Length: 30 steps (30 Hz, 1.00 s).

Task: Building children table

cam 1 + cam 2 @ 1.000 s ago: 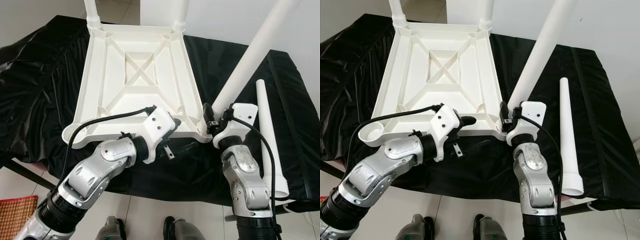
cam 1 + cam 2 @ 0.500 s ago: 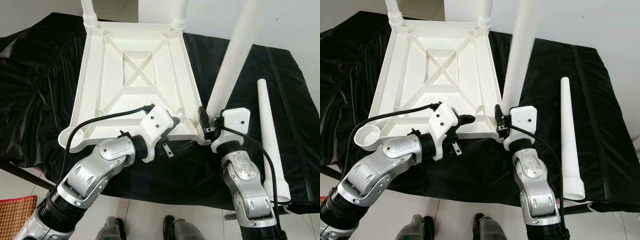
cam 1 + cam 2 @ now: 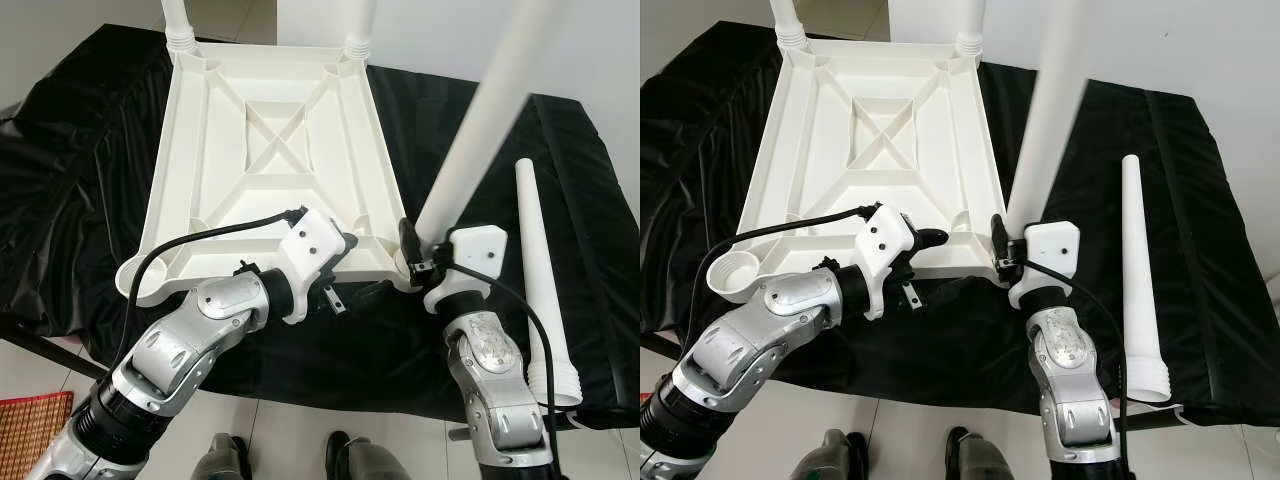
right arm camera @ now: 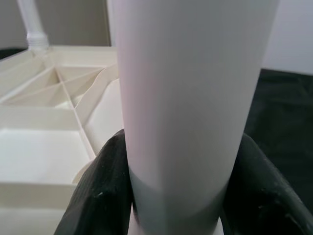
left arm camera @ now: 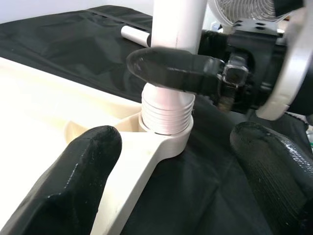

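The white table leg point(image 3: 470, 140) stands tilted in the near right corner socket of the upturned table frame point(image 3: 270, 160), clamped by the right gripper point(image 4: 171, 196). Just beside it, the left gripper point(image 5: 181, 161) spreads wide at the frame's near edge. A spare leg point(image 3: 535, 270) lies well apart on the black-draped tabletop point(image 3: 70, 200).

Black cloth point(image 3: 80, 150), perhaps woven mat point(image 3: 30, 425)

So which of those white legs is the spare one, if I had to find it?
Find the upturned white table top on the black cloth. On the robot's right, past the leg held in the right claw, one leg lies flat. The others stand upright.
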Tool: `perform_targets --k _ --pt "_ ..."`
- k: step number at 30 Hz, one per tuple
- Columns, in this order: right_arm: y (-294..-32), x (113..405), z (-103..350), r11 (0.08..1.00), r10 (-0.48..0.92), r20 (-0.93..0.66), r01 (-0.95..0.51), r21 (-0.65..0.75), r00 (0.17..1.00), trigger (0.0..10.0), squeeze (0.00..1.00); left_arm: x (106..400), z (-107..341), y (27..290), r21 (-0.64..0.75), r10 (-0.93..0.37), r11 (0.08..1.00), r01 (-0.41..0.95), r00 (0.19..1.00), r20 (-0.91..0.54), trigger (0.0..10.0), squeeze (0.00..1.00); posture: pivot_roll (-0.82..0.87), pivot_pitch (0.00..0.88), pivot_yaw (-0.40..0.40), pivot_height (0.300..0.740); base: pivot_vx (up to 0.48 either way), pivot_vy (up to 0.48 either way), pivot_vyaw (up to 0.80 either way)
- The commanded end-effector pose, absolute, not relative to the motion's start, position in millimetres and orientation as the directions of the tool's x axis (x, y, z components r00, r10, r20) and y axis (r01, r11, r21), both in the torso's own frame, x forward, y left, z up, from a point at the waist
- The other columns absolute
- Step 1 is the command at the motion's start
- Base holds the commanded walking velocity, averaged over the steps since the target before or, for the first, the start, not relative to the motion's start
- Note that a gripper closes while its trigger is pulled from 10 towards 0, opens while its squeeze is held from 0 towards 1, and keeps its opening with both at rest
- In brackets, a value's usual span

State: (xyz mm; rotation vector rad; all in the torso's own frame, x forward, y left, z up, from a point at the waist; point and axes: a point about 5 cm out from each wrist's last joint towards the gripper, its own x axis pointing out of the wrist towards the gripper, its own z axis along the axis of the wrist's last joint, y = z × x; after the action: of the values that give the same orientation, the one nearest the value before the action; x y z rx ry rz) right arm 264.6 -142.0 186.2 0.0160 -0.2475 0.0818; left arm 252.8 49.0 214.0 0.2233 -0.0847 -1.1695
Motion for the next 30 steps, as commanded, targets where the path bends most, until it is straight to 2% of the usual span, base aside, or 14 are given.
perform_targets --k 1,7,22,30 --pt "-148.9 265.5 147.0 0.998 0.041 0.033 -0.043 0.048 0.999 10.0 0.0 245.1 214.8 46.8 0.22 -0.947 0.295 0.93 0.315 -0.065 10.0 0.0 0.06 0.224 -0.023 0.74 0.0 0.0 0.0" --pt "-152.5 267.0 145.1 0.994 -0.002 0.015 0.0 0.109 1.0 10.0 0.0 244.2 215.3 46.9 0.22 -0.948 0.29 0.931 0.311 -0.068 10.0 0.0 0.06 0.224 -0.019 0.74 0.0 0.0 0.0" --pt "-139.1 265.0 148.5 0.996 0.091 0.055 -0.092 -0.002 0.994 10.0 0.0 243.7 216.8 47.5 0.217 -0.947 0.294 0.931 0.314 -0.063 10.0 0.0 0.07 0.219 -0.017 0.74 0.0 0.0 0.0" --pt "-137.8 263.2 146.7 0.996 0.09 0.051 -0.09 -0.001 0.995 10.0 0.0 243.9 217.3 47.6 0.219 -0.947 0.296 0.93 0.316 -0.062 10.0 0.0 0.06 0.214 -0.02 0.74 0.0 0.0 0.0"
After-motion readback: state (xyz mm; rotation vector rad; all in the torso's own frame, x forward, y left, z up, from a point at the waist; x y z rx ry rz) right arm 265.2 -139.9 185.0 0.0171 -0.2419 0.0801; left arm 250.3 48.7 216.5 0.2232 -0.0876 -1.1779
